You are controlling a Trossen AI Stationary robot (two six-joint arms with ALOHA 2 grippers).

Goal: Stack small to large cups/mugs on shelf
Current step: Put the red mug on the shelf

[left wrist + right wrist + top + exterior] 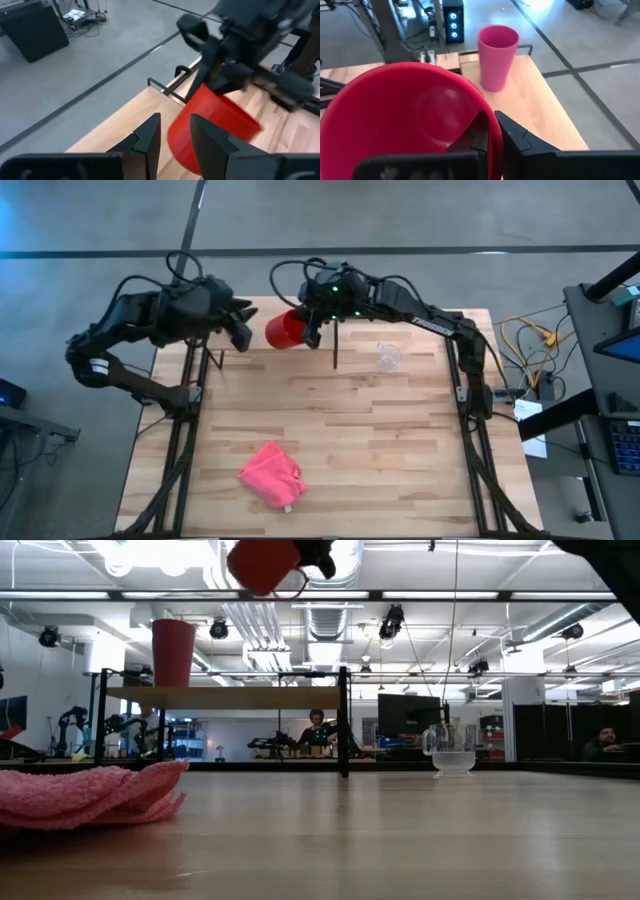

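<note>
My right gripper (pixel 490 122) is shut on the squat red mug (pixel 284 328), held high above the shelf (pixel 250 697) at the table's far left. The mug also shows at the top of the low view (pixel 262 562). The tall pink tumbler (pixel 497 56) stands upright on the shelf plank, at its left end in the low view (pixel 173 652). The small clear cup (pixel 388 357) stands on the tabletop, right of the shelf. My left gripper (pixel 172 142) is open and empty, just left of the mug. My right gripper pinches the red mug's rim (pixel 485 102), one finger inside the mug and one outside. The fingers come from the table's right. The mug is lifted clear of the shelf and tilted, its mouth toward the gripper and its handle (pixel 296 585) low.
A crumpled pink cloth (pixel 272 475) lies on the tabletop near the front, left of centre. The shelf's black upright post (pixel 343 720) stands between the shelf and the clear cup. People and desks show in the room beyond the table.
</note>
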